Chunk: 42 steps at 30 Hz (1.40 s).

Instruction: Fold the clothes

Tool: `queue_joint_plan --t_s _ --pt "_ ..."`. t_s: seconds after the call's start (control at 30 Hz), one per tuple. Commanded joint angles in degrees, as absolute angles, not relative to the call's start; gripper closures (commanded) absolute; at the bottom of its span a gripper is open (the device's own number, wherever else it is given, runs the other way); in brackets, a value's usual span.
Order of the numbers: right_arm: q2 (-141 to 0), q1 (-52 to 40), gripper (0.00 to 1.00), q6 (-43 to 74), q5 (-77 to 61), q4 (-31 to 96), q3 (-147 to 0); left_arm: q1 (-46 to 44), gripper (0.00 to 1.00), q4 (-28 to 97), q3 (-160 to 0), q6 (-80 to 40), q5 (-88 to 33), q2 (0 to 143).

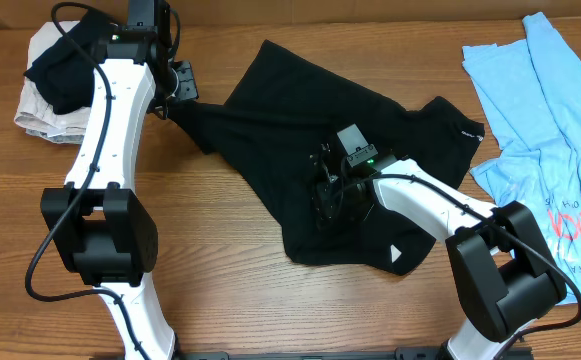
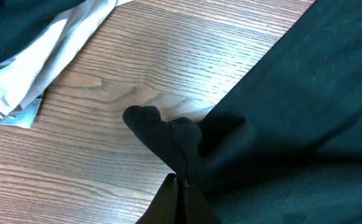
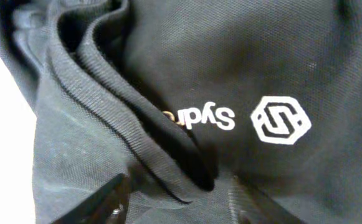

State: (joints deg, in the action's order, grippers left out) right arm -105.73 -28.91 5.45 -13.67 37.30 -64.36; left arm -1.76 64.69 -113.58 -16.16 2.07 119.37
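A large black garment [image 1: 290,130] lies spread and rumpled across the middle of the table. My left gripper [image 1: 182,90] is shut on its far-left corner; in the left wrist view the fingertips [image 2: 182,196] pinch a bunched tip of black cloth [image 2: 168,134] well above the wood. My right gripper [image 1: 328,200] is low over the garment's middle. In the right wrist view its jaws [image 3: 177,208] stand apart, straddling a ribbed fold [image 3: 124,137] beside a white logo [image 3: 280,120]; nothing is pinched. A light-blue tee [image 1: 555,130] with red print lies at the right.
A beige cloth [image 1: 40,110] with a dark garment [image 1: 65,60] on top is piled at the back left, next to my left arm. The beige cloth [image 2: 37,50] shows close to the left gripper. Bare wood [image 1: 220,280] runs along the front.
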Motion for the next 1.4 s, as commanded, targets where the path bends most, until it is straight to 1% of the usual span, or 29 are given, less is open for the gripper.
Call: queue_joint_plan --t_s 0.0,0.13,0.4,0.47,0.5,0.53,0.57,0.67,0.7,0.73,0.77,0.93,1.03,1.23,1.37 --pt "-106.3 -28.9 0.51 4.2 -15.7 37.1 -64.1 -1.5 0.96 64.8 -113.3 -16.3 2.0 117.9" --pt "-106.6 -28.9 0.52 4.2 -15.7 37.1 -64.0 -1.5 0.96 64.5 -113.3 -16.3 2.1 117.8" --pt "-107.0 -28.9 0.51 4.2 -15.5 35.1 -63.1 -1.5 0.96 64.4 -113.3 -16.3 2.1 117.8" --pt "-107.0 -28.9 0.52 4.2 -15.5 35.0 -63.0 -1.5 0.96 64.4 -113.3 -16.3 2.1 117.8" --pt "-107.0 -28.9 0.54 4.2 -15.5 34.9 -63.0 -1.5 0.96 64.4 -113.3 -16.3 2.1 117.9" --pt "-107.0 -28.9 0.56 4.2 -15.5 34.9 -63.0 -1.5 0.96 64.4 -113.3 -16.3 2.1 117.9" --pt "-107.0 -28.9 0.61 4.2 -15.5 35.0 -63.0 -1.5 0.96 64.4 -113.3 -16.3 2.1 117.8" --pt "-107.0 -28.9 0.79 4.3 -15.5 35.0 -63.0 -1.5 0.96 64.6 -113.3 -16.3 2.1 117.8" --pt "-107.0 -28.9 0.81 4.3 -15.5 35.0 -63.0 -1.5 0.96 64.7 -113.3 -16.3 2.0 117.8" --pt "-107.0 -28.9 0.91 4.4 -15.5 35.0 -63.0 -1.5 0.96 64.8 -113.3 -16.3 2.0 117.8" --pt "-107.0 -28.9 0.96 4.6 -15.5 35.0 -63.0 -1.5 0.96 65.0 -113.3 -16.3 2.1 117.8" --pt "-106.1 -27.7 0.96 8.3 -15.6 36.2 -64.0 -1.5 0.96 65.8 -113.4 -16.2 5.4 117.8" --pt "-102.9 -25.0 0.96 9.0 -15.6 41.3 -67.3 -1.5 0.96 66.6 -114.9 -14.7 5.8 117.4" --pt "-92.4 -16.9 0.96 8.9 -15.4 54.3 -76.4 -1.4 0.96 71.6 -121.4 -12.5 7.0 114.9" --pt "-84.5 -8.2 0.96 8.7 -15.5 61.0 -84.0 -1.4 0.96 73.8 -125.6 -11.7 10.7 111.5"
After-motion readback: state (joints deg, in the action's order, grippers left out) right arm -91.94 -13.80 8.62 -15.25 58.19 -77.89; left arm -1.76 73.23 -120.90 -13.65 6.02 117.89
